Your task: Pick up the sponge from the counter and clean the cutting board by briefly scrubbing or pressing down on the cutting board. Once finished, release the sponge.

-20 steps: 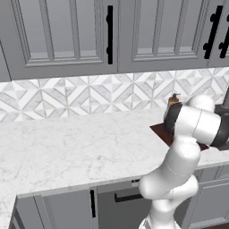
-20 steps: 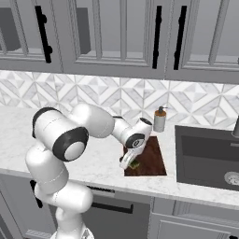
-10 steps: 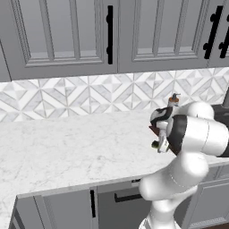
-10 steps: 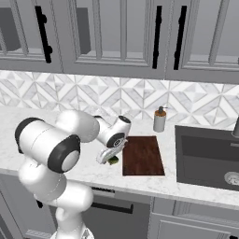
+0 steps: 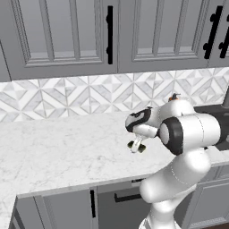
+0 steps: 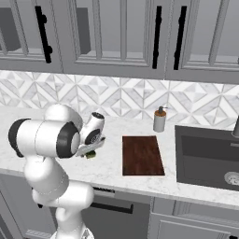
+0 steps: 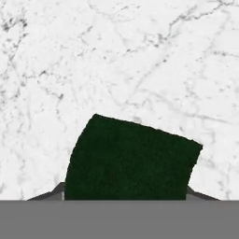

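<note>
the surface [image 5: 58,147] is a broad white marble slab with faint grey veining and a thick pale edge, running across the middle of both base views. the sponge [image 7: 130,158] is a small block with a rough dark green top; in the hand view it sits at lower centre, its long axis running left to right with a slight tilt, the right end lower. a yellow-green sliver of it shows at the end effector [image 5: 137,146], centre of the left base view, just above the marble. the end effector [image 6: 91,152] has its fingers closed in on the sponge from both sides; grey tips [image 7: 55,191] peek out at the sponge's lower corners.

the board [image 6: 142,155] is a flat thin rectangle of dark reddish-brown wood grain, right of centre in the right base view, long axis running away from the surface's front edge. the sponge is left of it, near but apart, over bare marble.

behind the board's far right corner stands a rounded soap bottle [image 6: 160,120] with a dark pump. a dark grey sink [image 6: 210,156] lies to the right. patterned grey-white tiles [image 6: 121,95] back the surface under grey panelled cabinets [image 5: 67,36] with black handles.
</note>
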{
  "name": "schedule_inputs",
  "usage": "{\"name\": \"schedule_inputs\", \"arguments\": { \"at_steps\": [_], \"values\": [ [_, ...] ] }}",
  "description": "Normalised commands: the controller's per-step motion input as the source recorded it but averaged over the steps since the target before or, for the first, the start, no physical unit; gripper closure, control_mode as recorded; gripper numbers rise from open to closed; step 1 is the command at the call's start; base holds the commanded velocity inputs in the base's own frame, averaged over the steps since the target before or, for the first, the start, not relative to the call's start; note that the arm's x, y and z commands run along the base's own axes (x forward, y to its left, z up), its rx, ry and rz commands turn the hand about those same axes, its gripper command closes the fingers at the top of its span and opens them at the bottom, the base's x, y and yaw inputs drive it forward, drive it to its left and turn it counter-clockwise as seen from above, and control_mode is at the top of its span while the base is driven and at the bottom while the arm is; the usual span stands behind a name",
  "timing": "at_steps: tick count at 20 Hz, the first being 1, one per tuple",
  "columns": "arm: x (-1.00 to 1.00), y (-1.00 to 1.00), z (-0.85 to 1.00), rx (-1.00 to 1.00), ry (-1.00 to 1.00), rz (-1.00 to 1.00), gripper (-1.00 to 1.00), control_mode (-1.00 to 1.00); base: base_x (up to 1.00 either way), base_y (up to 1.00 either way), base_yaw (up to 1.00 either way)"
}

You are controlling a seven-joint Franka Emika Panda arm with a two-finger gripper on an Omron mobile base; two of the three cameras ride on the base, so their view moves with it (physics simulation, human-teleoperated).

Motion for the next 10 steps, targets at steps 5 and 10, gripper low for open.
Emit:
{"name": "schedule_inputs", "arguments": {
  "at_steps": [5,10],
  "values": [
    [0.21,0.59,-0.3,0.0,0.02,-0.2,-1.0,-1.0,0.0,0.0,0.0],
    [0.0,0.01,-0.05,0.0,0.0,-0.14,-1.0,-1.0,0.0,0.0,0.0]
  ]
}}
